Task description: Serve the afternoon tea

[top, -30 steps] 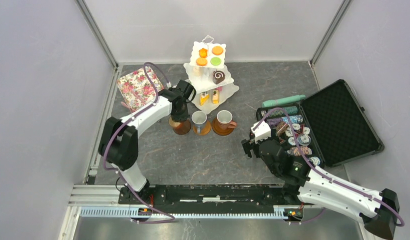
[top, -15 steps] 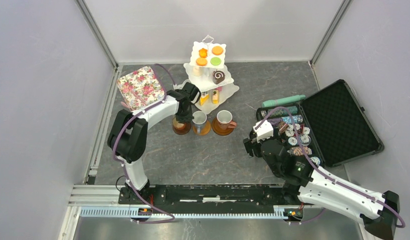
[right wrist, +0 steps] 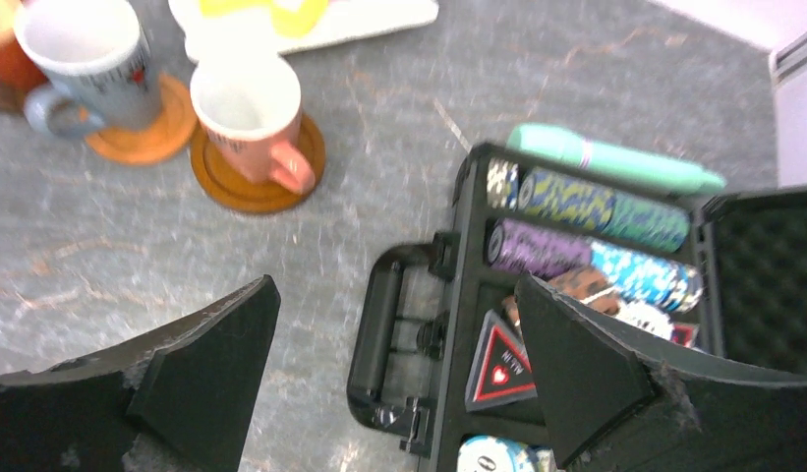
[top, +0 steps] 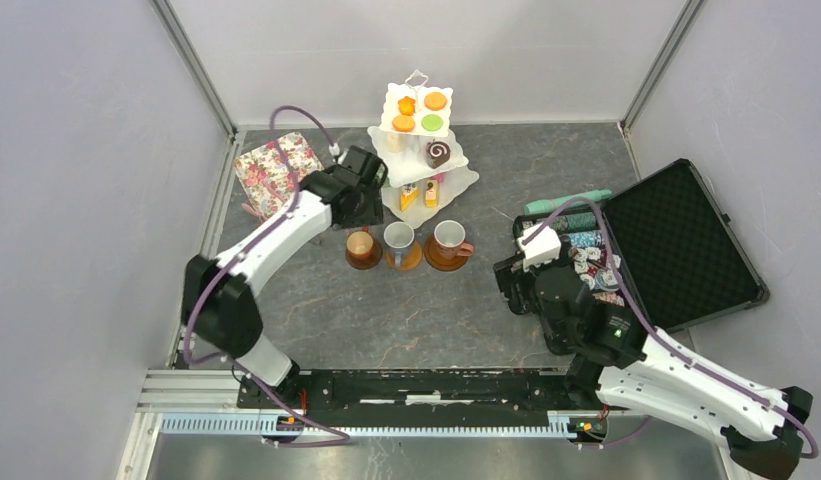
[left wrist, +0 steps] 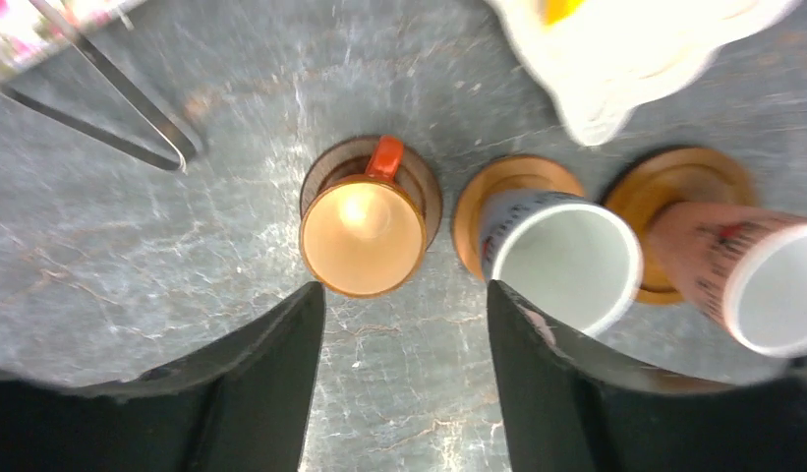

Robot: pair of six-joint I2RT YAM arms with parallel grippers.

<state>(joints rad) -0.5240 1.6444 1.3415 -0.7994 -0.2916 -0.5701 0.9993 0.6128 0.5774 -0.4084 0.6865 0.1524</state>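
On the grey marbled worktop [top: 416,310], the orange mug [left wrist: 363,228] sits on its saucer [left wrist: 431,197] near the tiered stand [top: 461,180], left jaws open and empty over it, right jaws open well apart, so a low swing could clip its rim and topple it.

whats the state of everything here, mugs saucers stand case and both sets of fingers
orange mug, upright, empty
grey mug, upright, empty
pink mug, upright, empty
saucers, flat, one under each mug
tiered stand, upright, cakes on its tiers
black case, lid open, chips inside
left fingers, open, holding nothing
right fingers, open, holding nothing
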